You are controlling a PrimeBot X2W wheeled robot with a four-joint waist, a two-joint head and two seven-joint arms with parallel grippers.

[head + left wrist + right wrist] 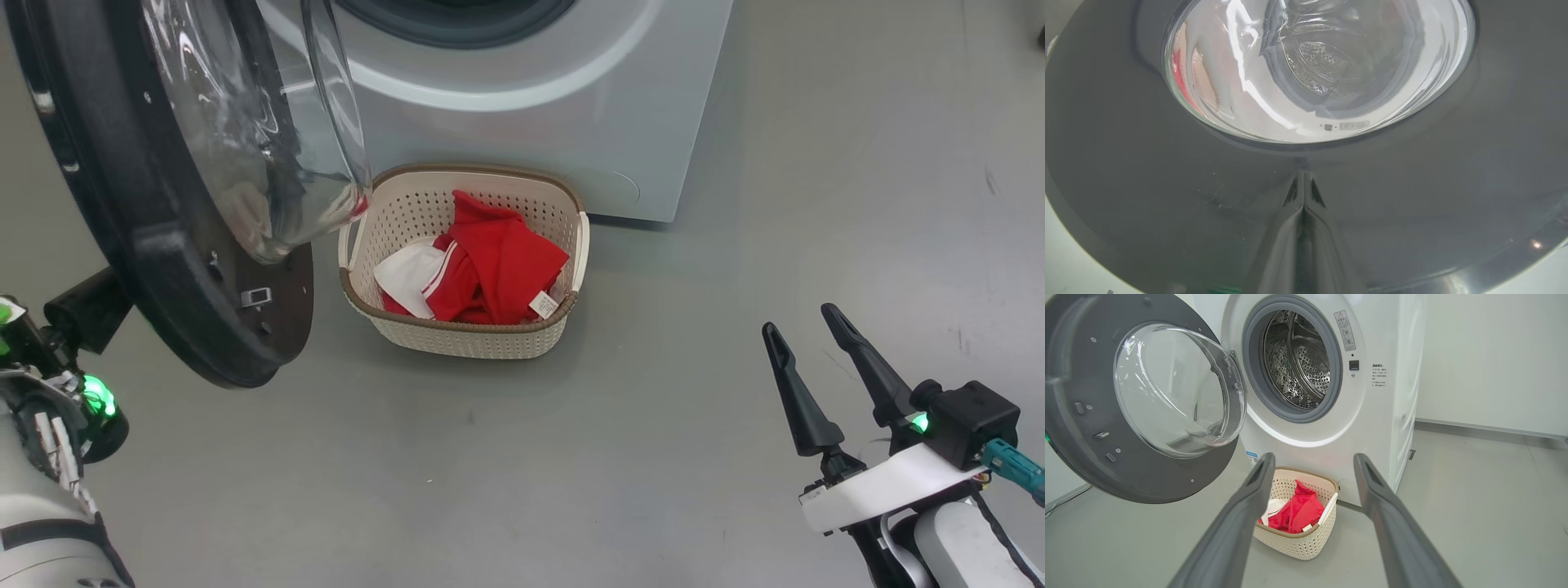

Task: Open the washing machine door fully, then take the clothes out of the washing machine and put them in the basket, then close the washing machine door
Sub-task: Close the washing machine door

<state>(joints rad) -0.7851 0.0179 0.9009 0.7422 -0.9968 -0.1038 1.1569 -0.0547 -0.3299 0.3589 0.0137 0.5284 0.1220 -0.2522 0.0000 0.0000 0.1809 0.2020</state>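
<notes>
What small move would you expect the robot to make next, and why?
Probably the left gripper, shut and seemingly resting against the outer face of the washing machine door, should start pushing it closed. The clothes lie in the basket, the drum looks empty, and the door stands open.

Pretty bare room, honestly. The floor (653, 457) is a smooth grey surface with a dull sheen, taking up most of the lower and right parts of the head view. A few dark scuff marks (989, 181) sit near the right edge there, plus a tiny speck (469, 418) around lower centre. In the right wrist view a plain pale wall (1494, 355) covers the upper right, and a grey skirting strip (1486, 428) runs along where it meets the floor. Light is soft and even, shadows faint and blurry.
</notes>
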